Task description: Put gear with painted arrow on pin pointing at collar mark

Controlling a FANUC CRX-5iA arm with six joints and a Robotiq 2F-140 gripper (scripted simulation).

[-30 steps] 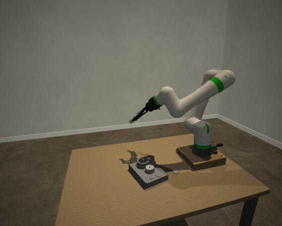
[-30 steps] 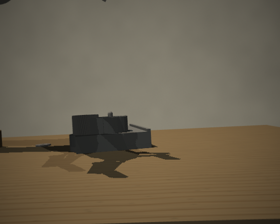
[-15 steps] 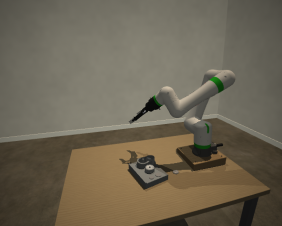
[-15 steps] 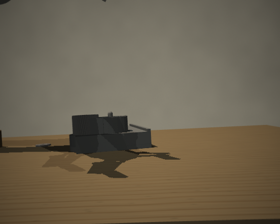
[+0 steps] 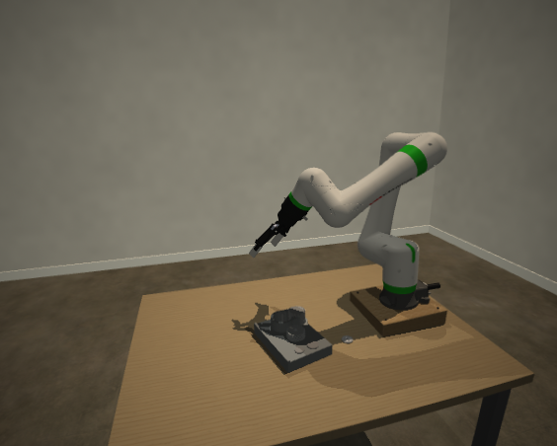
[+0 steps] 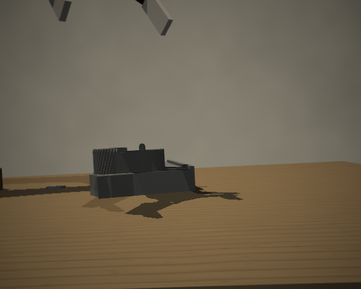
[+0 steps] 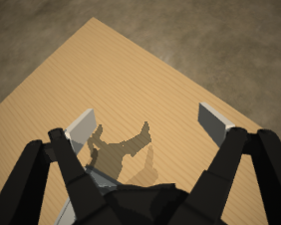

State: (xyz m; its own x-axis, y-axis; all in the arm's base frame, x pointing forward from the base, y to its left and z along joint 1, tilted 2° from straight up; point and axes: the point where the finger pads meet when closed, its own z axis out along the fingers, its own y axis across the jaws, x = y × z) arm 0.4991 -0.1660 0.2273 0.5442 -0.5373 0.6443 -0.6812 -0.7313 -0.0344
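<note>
The dark grey timing case [image 5: 293, 342] lies mid-table with fixed gears on top. It also shows in the exterior view [image 6: 141, 174], where the short pin [image 6: 142, 147] sticks up from it. A small flat disc lies on the table between the case and the robot base; it appears in the exterior view [image 6: 55, 187] as a thin sliver. The loose gear's arrow and the collar mark are too small to see. My gripper [image 5: 257, 249] [image 6: 112, 16] is open and empty, high above the table and tilted down. The wrist view shows the spread fingers over bare table.
The arm stands on a wooden base block [image 5: 397, 311] at the back right of the table. The table's far left edge and corner show in the wrist view, with floor beyond. The gripper's shadow falls beside the case.
</note>
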